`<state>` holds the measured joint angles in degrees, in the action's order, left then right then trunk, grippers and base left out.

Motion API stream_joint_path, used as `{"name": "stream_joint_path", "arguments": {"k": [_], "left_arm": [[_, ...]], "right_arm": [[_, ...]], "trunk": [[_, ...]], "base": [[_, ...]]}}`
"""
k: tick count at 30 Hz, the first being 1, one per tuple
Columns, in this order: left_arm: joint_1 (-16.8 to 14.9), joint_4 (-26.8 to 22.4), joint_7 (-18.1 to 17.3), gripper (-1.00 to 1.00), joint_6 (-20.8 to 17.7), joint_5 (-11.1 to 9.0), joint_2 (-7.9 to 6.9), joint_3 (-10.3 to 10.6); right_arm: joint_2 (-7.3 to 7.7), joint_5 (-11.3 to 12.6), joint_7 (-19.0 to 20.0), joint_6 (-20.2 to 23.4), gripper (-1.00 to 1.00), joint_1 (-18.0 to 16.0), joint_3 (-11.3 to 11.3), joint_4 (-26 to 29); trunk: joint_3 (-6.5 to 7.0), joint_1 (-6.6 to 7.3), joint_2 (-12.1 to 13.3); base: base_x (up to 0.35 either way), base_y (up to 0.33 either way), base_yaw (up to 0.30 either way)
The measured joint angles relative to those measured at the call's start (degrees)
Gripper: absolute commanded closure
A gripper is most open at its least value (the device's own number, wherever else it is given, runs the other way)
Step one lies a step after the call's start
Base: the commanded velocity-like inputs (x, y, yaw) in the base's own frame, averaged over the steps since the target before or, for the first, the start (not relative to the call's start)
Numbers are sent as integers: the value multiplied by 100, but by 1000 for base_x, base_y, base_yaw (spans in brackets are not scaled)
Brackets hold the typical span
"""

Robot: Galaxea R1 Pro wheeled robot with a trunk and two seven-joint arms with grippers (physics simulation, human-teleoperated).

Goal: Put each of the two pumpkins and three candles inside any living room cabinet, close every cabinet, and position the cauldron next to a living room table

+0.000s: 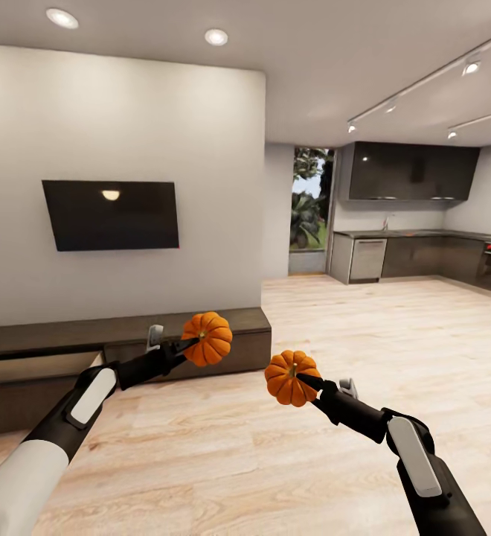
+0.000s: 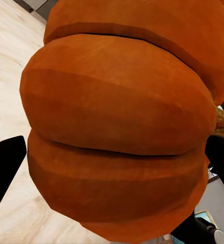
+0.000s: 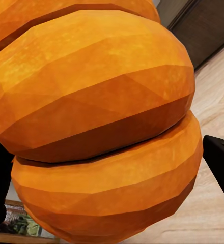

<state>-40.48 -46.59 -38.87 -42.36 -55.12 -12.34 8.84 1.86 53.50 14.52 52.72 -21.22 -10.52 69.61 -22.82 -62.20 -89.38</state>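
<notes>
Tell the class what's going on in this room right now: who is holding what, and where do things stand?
A two-armed robot is carrying both pumpkins at once. Its left gripper is shut on the left pumpkin, held up in front of the low dark cabinet under the wall TV. Its right gripper is shut on the right pumpkin, held over the wooden floor. One cabinet front at the left looks open already. Neither pumpkin is inside yet.
</notes>
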Motion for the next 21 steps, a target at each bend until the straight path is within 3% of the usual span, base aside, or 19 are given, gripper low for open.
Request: {"name": "stream_joint_path", "arguments": {"k": [21], "left_arm": [[0,5,8,100,0,-1,0,0]], "right_arm": [[0,-10,0,0,100,0,82,0]], "trunk": [[-105,0,0]], "base": [[0,0,0]]}}
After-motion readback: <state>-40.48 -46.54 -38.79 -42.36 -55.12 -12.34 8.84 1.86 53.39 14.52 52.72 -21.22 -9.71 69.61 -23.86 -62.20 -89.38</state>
